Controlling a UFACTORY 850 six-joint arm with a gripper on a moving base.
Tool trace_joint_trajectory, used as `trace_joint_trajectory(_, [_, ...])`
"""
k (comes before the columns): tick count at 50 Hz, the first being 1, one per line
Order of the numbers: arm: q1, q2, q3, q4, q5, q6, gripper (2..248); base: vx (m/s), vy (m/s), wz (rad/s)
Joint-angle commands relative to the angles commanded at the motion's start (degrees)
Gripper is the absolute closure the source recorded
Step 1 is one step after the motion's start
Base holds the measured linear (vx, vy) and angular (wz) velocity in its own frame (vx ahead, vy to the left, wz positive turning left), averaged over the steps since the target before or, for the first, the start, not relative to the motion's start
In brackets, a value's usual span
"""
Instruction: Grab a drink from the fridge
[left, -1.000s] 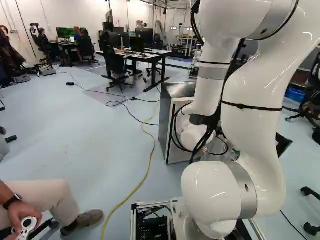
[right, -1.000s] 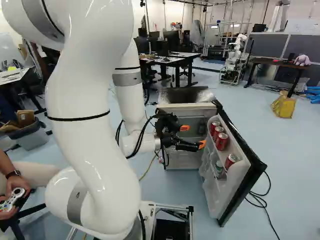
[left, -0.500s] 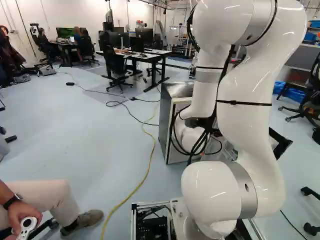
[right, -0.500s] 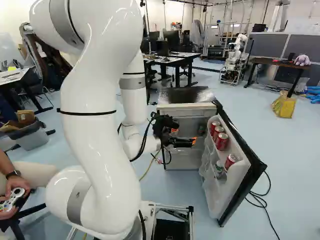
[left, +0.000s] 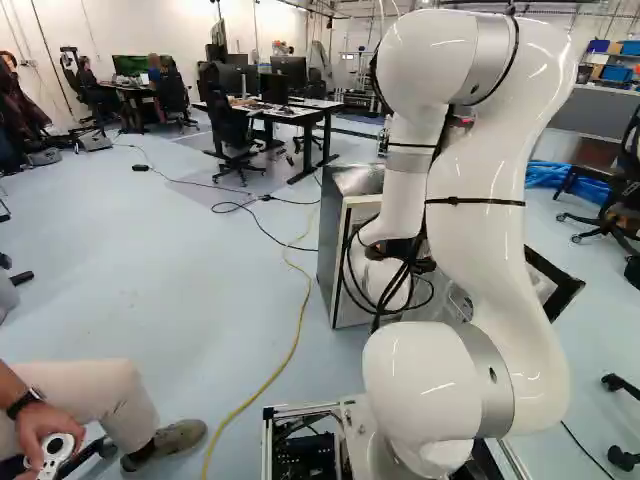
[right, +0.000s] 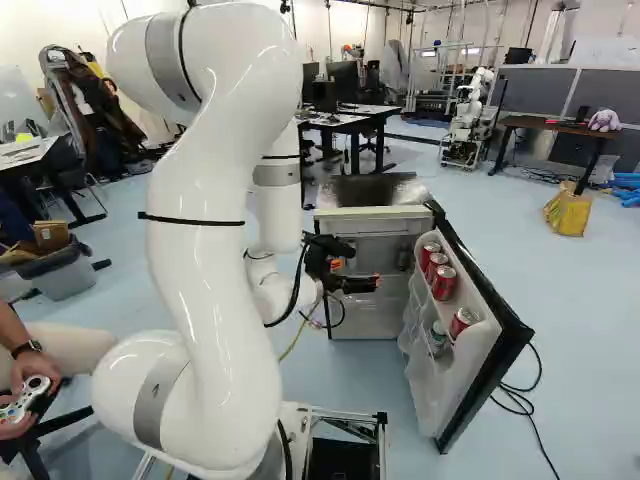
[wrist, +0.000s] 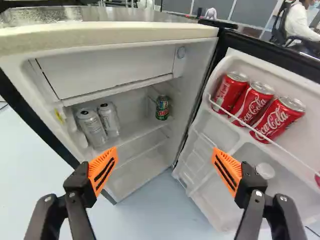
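Note:
My gripper (right: 358, 274) is in front of the opened fridge (right: 375, 213) in the right base view. In the wrist view the gripper (wrist: 165, 170) stands wide open, nothing between its orange pads. Beyond it, inside the fridge, two silver cans (wrist: 92, 127) stand side by side on a shelf, and a dark green can (wrist: 162, 107) stands apart, nearer the hinge side. Red cans (wrist: 251, 103) sit in a row behind the rail of the door's upper shelf. Lower in the door is a white-capped bottle (wrist: 265, 171). The left base view hides the gripper behind the arm.
The fridge door (right: 478, 325) stands swung out to the right of the gripper. A yellow cable (left: 298, 318) runs along the floor. A seated person's leg and hands with a controller are left of the base. Another robot (right: 467, 120) stands far back.
The arm has shifted and drawn back a little, carrying the open gripper slightly left and away from the door in the right base view. Base, fridge and cans have not moved.

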Motion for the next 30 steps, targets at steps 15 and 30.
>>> trace_joint_trajectory(15, [-0.35, -0.88, -0.89, 0.77, 0.0, 0.0, 3, 0.0, 0.0, 0.0])
trace_joint_trajectory(30, [-0.36, -1.78, -2.43, 4.47, 0.0, 0.0, 3, 0.0, 0.0, 0.0])
